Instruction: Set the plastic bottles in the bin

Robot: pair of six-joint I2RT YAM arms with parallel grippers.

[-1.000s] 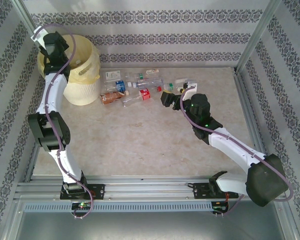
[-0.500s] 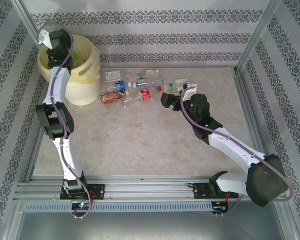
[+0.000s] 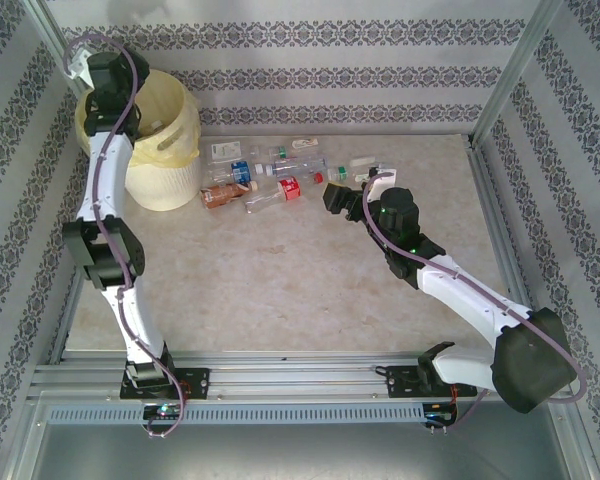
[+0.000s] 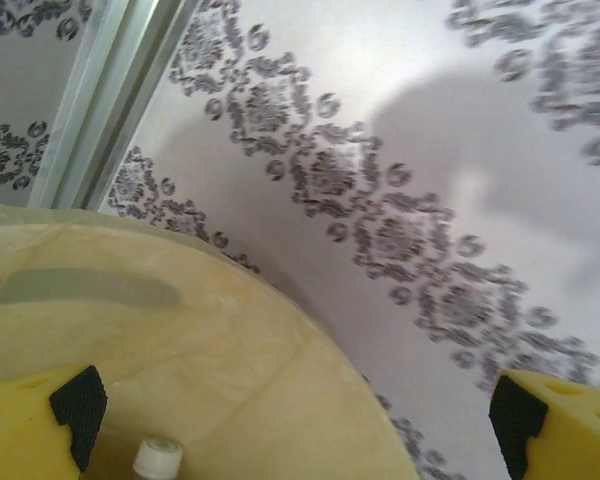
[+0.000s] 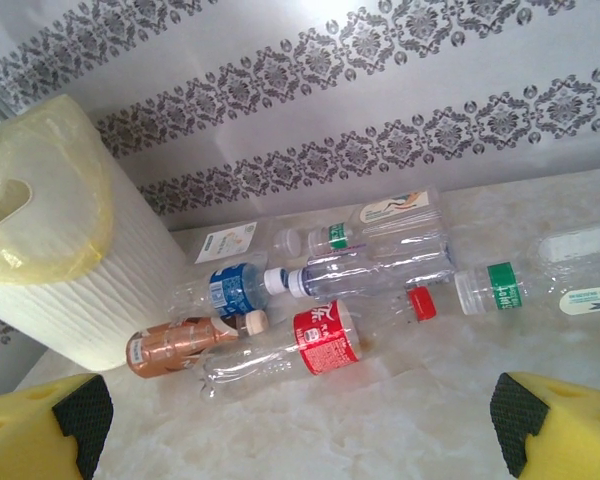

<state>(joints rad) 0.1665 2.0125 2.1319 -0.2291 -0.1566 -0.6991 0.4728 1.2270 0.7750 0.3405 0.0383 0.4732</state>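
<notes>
Several plastic bottles lie in a loose row along the back wall: a red-label bottle (image 5: 325, 340) (image 3: 283, 190), a copper-coloured one (image 5: 170, 345) (image 3: 218, 196), a blue-label one (image 5: 225, 290), a long clear one (image 5: 375, 268) and a green-label one (image 5: 500, 288). The cream bin (image 3: 165, 140) (image 5: 50, 260) with its yellow liner stands at the back left. My left gripper (image 3: 108, 85) (image 4: 295, 430) hangs open over the bin's rim, holding nothing; a white bottle cap (image 4: 158, 460) shows inside. My right gripper (image 3: 336, 190) (image 5: 295, 430) is open, high over the table, facing the bottles from the right.
Patterned walls enclose the table on three sides, with metal posts (image 3: 505, 70) at the back corners. Bare marble-look tabletop (image 3: 280, 280) stretches between the bottles and the arm bases. More bottles (image 3: 365, 165) lie just beyond the right gripper.
The left gripper has shifted above the bin, and its elbow has swung. The right gripper has barely moved.
</notes>
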